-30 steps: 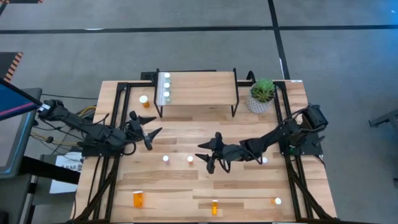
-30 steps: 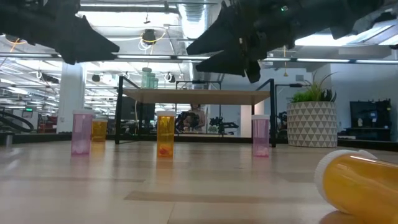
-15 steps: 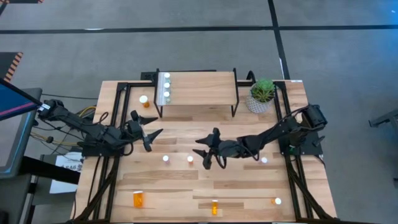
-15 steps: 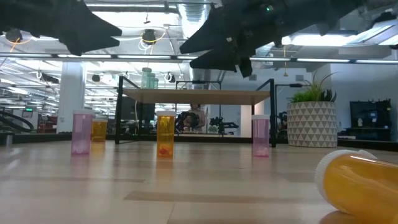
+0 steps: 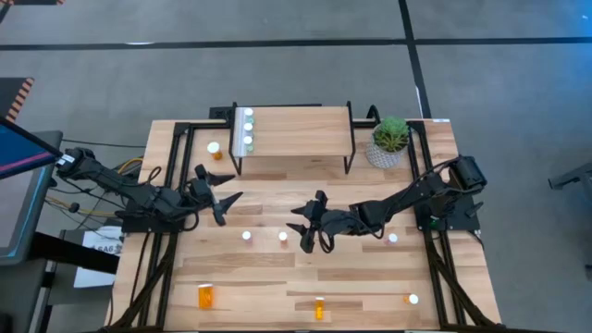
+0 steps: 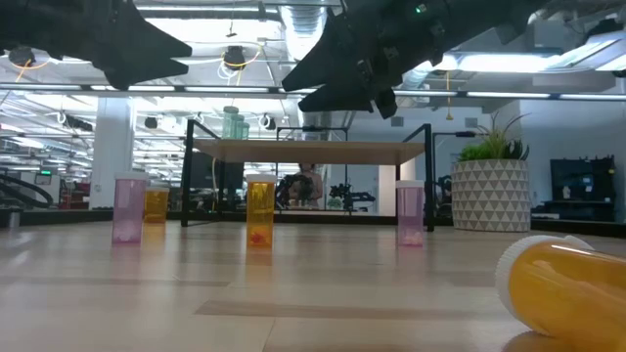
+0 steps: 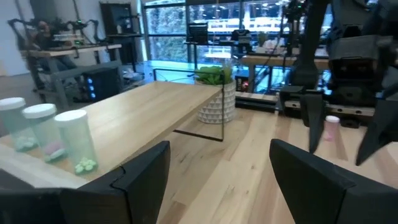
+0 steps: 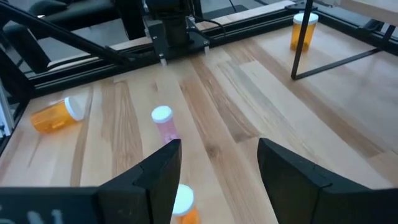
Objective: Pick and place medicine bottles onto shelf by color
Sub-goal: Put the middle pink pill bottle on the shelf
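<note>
Three pale green bottles (image 5: 247,129) stand on the shelf (image 5: 296,129) at its left end; they also show in the left wrist view (image 7: 74,142). An orange bottle (image 5: 283,237) and a pink one (image 5: 247,236) stand upright mid-table. My right gripper (image 5: 301,228) hovers open above the table, just right of the orange bottle, and the right wrist view shows the orange (image 8: 183,202) and the pink (image 8: 163,121) bottles beyond the fingers. My left gripper (image 5: 231,205) is open and empty in the air, in front of the shelf's left leg.
Another pink bottle (image 5: 393,239) stands under the right arm. Orange bottles lie or stand near the front edge (image 5: 205,296), (image 5: 319,305), (image 5: 413,299), and one (image 5: 214,148) stands left of the shelf. A potted plant (image 5: 389,141) stands right of the shelf.
My right gripper has moved a little toward the table's left edge, nearer the upright orange bottle, staying open and above the table. No bottle has moved.
</note>
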Robot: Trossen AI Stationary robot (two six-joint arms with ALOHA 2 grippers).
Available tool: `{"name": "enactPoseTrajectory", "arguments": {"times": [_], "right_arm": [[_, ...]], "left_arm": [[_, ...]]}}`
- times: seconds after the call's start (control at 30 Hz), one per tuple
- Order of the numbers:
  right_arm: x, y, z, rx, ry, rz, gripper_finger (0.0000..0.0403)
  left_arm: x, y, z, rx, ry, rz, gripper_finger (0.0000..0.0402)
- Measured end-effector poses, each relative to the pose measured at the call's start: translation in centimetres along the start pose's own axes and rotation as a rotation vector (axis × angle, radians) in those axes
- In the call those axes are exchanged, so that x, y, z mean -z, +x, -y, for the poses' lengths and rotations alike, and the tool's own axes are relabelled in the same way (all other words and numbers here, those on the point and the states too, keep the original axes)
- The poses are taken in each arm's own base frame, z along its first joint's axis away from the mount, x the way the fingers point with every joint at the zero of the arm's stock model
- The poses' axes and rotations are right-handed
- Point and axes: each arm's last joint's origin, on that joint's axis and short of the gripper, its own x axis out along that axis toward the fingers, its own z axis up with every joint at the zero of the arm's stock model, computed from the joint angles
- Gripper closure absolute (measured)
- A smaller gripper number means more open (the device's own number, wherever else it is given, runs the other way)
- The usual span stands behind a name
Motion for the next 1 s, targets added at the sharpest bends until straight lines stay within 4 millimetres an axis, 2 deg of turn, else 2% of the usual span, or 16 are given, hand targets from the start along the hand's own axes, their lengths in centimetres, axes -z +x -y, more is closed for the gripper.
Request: {"name": "enactPoseTrajectory", "arguments": {"times": [0.27,0.63,1.0], "right_arm": [[-0.6,-0.5,0.0,-0.002,0.006,0.001,0.0168],[-1.0,-0.7,-0.1,0.056,-0.005,-0.139,0.0168],[-0.5,-1.0,-0.6,0.035,-0.010,-0.203,0.0168]], "left_arm": [[0.0,0.0,0.1,0.021,0.000,-0.002,0.0136],[0.1,0.0,0.1,0.048,-0.011,-0.009,0.0136],[0.1,0.0,0.3,0.109,-0.024,-0.010,0.0136]]}}
